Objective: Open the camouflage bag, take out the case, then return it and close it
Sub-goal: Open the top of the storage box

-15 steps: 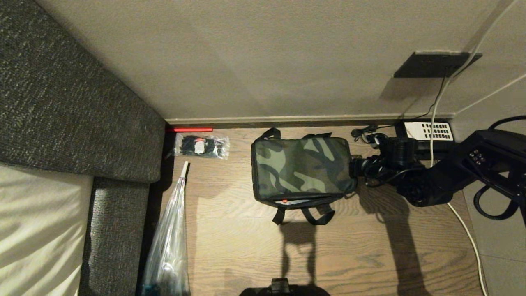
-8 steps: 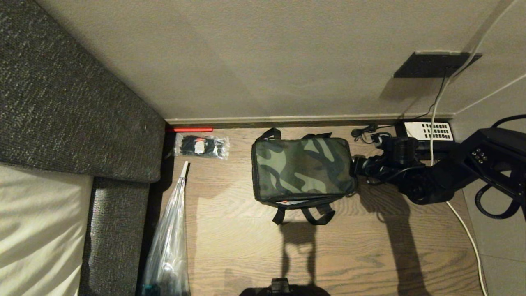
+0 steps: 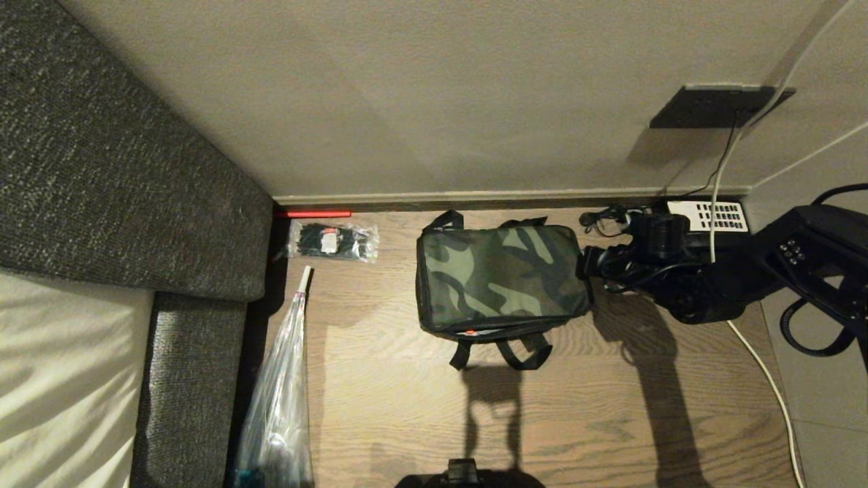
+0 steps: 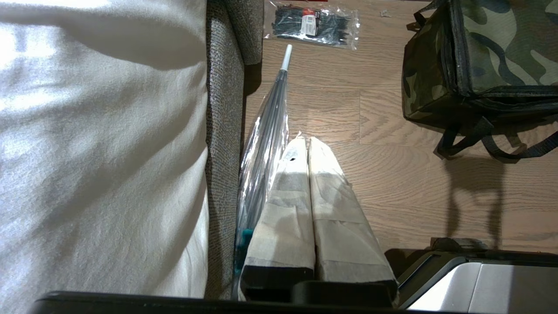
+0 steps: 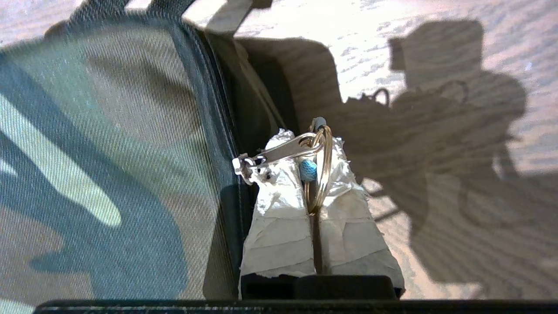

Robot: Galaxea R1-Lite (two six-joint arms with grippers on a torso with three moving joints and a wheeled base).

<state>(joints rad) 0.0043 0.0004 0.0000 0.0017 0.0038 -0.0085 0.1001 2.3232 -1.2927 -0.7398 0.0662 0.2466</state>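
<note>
While the right gripper (image 5: 314, 174), at the right end of the camouflage bag (image 3: 500, 278) on the wooden floor (image 3: 610, 407), pinches the zipper pull's key ring (image 5: 320, 170), the lid lies nearly shut, case unseen, left gripper (image 4: 307, 150) pressed together.

Dim warm light – hard shadows on floor (image 3: 610, 407) – right wrist view overexposed.

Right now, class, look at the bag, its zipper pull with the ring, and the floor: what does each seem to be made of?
Bag: woven fabric, matte; a fine weave shows in the right wrist view.
Zipper pull: metal, silver and shiny.
Ring: probably brass-toned metal wire, glossy; the right claw pinches it.
Floor: wood or wood-look planks, with visible grain and seams.
</note>
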